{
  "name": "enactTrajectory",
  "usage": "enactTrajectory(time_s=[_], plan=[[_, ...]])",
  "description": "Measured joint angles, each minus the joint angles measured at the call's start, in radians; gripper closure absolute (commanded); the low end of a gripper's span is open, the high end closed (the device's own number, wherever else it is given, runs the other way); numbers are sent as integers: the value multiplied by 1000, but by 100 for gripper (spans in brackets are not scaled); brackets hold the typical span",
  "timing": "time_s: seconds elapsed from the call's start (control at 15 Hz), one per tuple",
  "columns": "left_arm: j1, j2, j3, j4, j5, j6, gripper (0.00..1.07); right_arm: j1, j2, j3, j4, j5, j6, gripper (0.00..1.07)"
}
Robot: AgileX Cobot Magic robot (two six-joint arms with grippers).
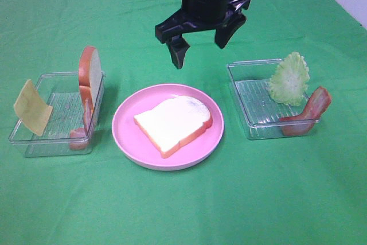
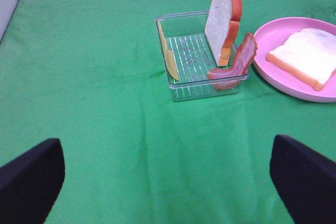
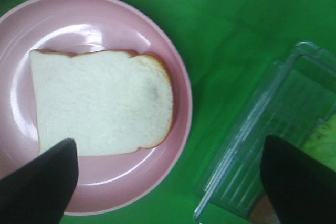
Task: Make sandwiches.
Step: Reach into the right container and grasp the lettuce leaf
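Plate (image 1: 126,131) sits at the centre of the table (image 1: 183,210), with one slice (image 1: 174,123) lying flat on it.

Left tray (image 1: 49,142) stands left of the plate, apart from it. In it, cheese (image 1: 32,107) leans on the left end wall. Upright slice (image 1: 89,73) stands on edge against the right wall, toward the back. Left bacon (image 1: 87,114) is propped at the front right corner, just before the upright slice.

Right tray (image 1: 252,104) stands right of the plate, apart from it. Lettuce (image 1: 289,80) leans at its back right corner. Right bacon (image 1: 309,107) leans at the front right corner, upper end past the right wall.

Right gripper (image 1: 199,50) hangs above the table behind the plate, between the trays.
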Motion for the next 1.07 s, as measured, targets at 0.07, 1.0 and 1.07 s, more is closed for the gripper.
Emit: enactTrajectory(time_s=[0.07,1.0,1.07], plan=[[0,0,0,0,0,0,6,0,-19,0,-16,0,8,17],[0,0,0,0,0,0,6,-471,-271,190,31,-1,36,18],[0,0,0,0,0,0,6,-476,-267,200,37,-4,33,18]])
